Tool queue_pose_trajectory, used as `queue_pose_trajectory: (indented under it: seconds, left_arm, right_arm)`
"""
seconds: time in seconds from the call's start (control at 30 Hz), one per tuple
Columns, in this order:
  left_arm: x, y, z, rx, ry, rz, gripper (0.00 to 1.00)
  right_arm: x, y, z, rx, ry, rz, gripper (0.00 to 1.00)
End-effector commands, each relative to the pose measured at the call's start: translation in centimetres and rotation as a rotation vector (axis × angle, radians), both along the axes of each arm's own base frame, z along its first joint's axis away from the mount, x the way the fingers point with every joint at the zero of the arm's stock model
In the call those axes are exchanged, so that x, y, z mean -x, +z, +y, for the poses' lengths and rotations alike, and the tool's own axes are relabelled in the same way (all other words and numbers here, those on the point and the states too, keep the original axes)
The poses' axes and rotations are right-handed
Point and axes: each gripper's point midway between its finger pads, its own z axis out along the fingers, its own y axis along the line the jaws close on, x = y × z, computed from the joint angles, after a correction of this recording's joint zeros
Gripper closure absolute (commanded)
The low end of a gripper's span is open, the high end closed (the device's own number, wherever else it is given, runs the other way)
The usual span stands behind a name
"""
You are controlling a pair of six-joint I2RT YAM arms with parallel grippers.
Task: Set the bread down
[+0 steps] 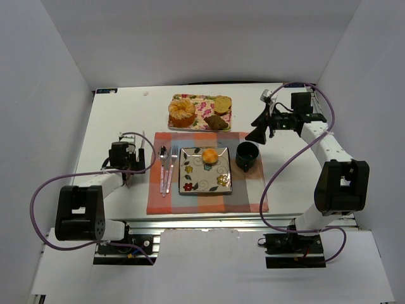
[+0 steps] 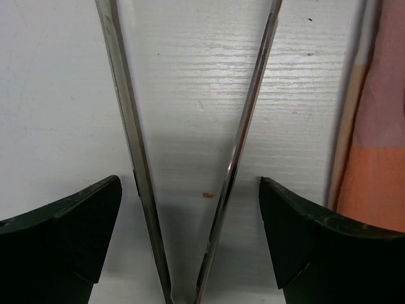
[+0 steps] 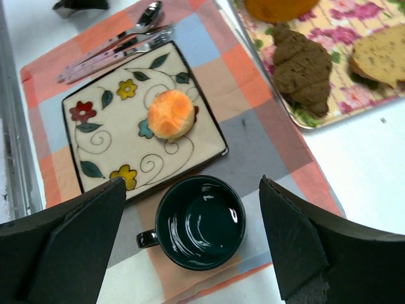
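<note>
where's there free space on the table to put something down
Bare table lies right of the placemat, in front of the right gripper, and along the far left edge behind the left gripper. Crowded: the plate with the bread, cutlery, mug and pastry tray.

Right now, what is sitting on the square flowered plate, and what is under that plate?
Only the bread sits on the plate, toward its far side. Under the plate lies a checked placemat; the part beneath the plate is covered.

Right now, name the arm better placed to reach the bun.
Right. The right gripper hangs open by the mug, beside the plate holding the bun; the left gripper is off the placemat, astride tongs.
</note>
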Motion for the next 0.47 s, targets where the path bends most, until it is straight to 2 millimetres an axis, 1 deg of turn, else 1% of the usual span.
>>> queue_pose_trajectory:
  seconds: [0.0,0.03,0.07,0.1,0.13,0.17,0.2,0.23,0.27,0.3,0.33,0.37,0.4,0.43]
  left_arm:
    - [-1.5,3.1,-0.1,0.012,0.000,-0.088,0.02]
    - [-1.2,3.3,-0.1,0.019,0.001,-0.082,0.02]
    - [-1.4,3.9,-0.2,0.027,0.002,-0.097,0.02]
    - [-1.8,5.6,-0.4,0.035,-0.004,-0.143,0.02]
    - [-2.1,6.7,-0.6,0.057,0.008,-0.171,0.02]
    - [-2.1,7.4,-0.8,0.071,0.009,-0.194,0.02]
    - [-2.4,9.2,-0.9,0.083,0.009,-0.246,0.02]
    - [-2.5,10.2,-1.3,0.109,0.010,-0.277,0.02]
    - [-2.6,11.2,-1.4,0.121,0.011,-0.309,0.02]
    - [-2.6,12.9,-1.6,0.146,0.019,-0.364,0.02]
    - [-2.6,13.8,-1.6,0.158,0.027,-0.395,0.02]
    - [-2.7,14.8,-1.6,0.168,0.038,-0.430,0.02]
    - [-2.6,15.6,-1.3,0.174,0.059,-0.460,0.02]
    - [-2.2,17.0,-0.3,0.183,0.142,-0.517,0.02]
  right_arm:
    - [-1.4,1.7,-0.5,0.030,-0.071,-0.020,0.11]
    - [-2.3,1.6,-1.1,0.060,-0.123,-0.027,0.11]
    - [-2.8,1.8,-1.3,0.070,-0.155,-0.021,0.11]
    - [-3.2,1.8,-1.6,0.084,-0.182,-0.021,0.11]
    - [-4.5,2.0,-2.3,0.103,-0.259,-0.025,0.11]
    - [-5.2,2.1,-2.8,0.118,-0.287,-0.048,0.11]
    - [-5.7,2.5,-3.0,0.117,-0.330,-0.045,0.11]
    - [-6.7,2.6,-3.9,0.139,-0.403,-0.057,0.11]
    - [-8.2,3.8,-4.5,0.122,-0.470,-0.116,0.11]
    - [-8.6,3.7,-4.9,0.097,-0.540,-0.087,0.10]
    - [-9.4,4.1,-5.8,0.108,-0.611,-0.109,0.11]
    - [-9.9,4.5,-6.2,0.104,-0.643,-0.122,0.11]
    - [-10.3,5.0,-6.2,0.096,-0.654,-0.134,0.11]
    - [-10.9,6.1,-6.4,0.087,-0.675,-0.151,0.11]
